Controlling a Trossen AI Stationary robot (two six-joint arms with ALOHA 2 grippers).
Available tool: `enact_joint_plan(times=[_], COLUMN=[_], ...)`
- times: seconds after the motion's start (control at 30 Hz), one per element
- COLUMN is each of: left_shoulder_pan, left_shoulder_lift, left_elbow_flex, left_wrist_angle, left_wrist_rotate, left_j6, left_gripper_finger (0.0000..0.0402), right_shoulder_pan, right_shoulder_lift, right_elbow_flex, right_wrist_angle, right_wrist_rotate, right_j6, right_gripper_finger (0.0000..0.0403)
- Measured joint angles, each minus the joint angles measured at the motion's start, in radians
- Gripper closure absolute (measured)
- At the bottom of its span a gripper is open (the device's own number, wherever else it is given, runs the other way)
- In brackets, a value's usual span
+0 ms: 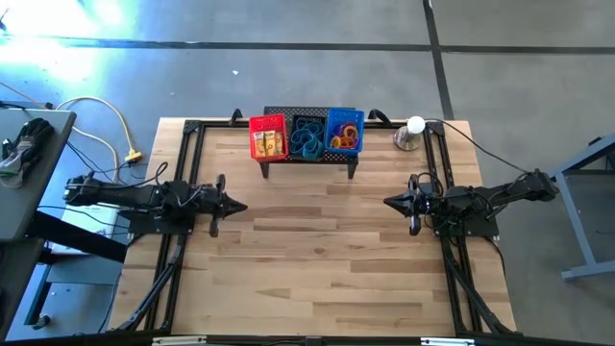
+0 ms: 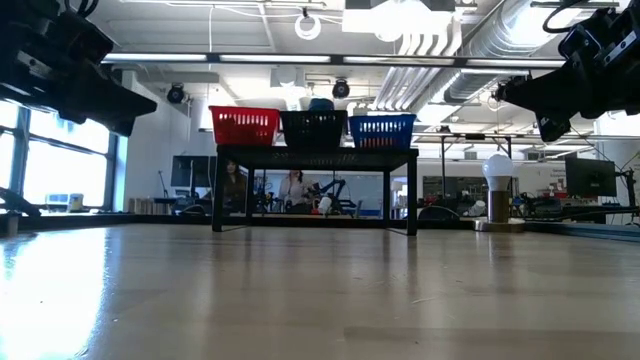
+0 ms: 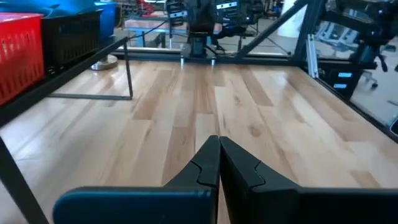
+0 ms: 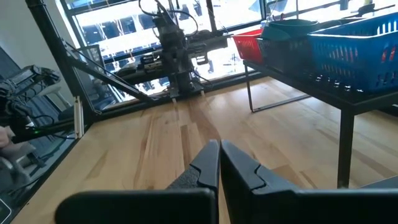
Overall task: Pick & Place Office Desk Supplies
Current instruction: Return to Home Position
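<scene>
Red, black and blue bins [image 1: 308, 137] fill the black mesh stand [image 2: 315, 152] — my left claw [image 1: 235, 205] and right claw [image 1: 392, 202] pinched shut, empty; a careless swing could clip it.

Table top [image 1: 327, 250]: pale wood planks, smooth, with a soft sheen catching the light down at table level.
Stand [image 2: 315, 152]: black metal, matt, and from above the top is perforated like mesh.
Red bin [image 2: 244, 127]: lattice plastic, a slight gloss.
Black bin [image 2: 313, 128]: same lattice plastic, duller.
Blue bin [image 2: 381, 130]: lattice plastic again, bright and a touch shiny.
Teal bands [image 1: 308, 144]: rubbery look, matt.
Silver cone [image 1: 406, 139]: polished metal, gleaming.
White ball [image 1: 415, 124]: smooth, but I can't tell the material.
Left gripper [image 3: 219, 140]: dark fingers, matt, hard plastic by the look.
Right gripper [image 4: 219, 144]: same dark matt finish.
Floor [image 1: 288, 67]: grey, smooth, concrete-like, with glare at one corner.
</scene>
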State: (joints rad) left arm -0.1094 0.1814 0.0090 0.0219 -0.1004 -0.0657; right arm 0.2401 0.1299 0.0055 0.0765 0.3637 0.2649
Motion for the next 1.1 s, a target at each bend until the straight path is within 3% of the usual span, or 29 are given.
enact_joint_plan(times=[0.3,0.57,0.77,1.1], left_shoulder_pan=[0.022,0.022,0.021,0.021], left_shoulder_lift=[0.006,0.026,0.025,0.025], left_elbow_flex=[-0.001,-0.001,-0.001,-0.001], left_wrist_angle=[0.0,0.001,0.001,0.002], left_wrist_rotate=[-0.002,-0.005,-0.005,-0.005], left_j6=[-0.07,0.015,-0.19,-0.175], left_gripper_finger=[0.0401,0.0401,0.0401,0.0401], right_shoulder_pan=[0.0,0.0,0.0,0.0], right_shoulder_lift=[0.0,0.0,0.0,0.0], right_elbow_flex=[0.0,0.0,0.0,0.0], right_wrist_angle=[0.001,0.001,0.002,0.002], right_wrist_rotate=[0.0,0.0,0.0,0.0], right_j6=[0.0,0.0,0.0,0.0], right_gripper_finger=[0.0401,0.0401,0.0401,0.0401])
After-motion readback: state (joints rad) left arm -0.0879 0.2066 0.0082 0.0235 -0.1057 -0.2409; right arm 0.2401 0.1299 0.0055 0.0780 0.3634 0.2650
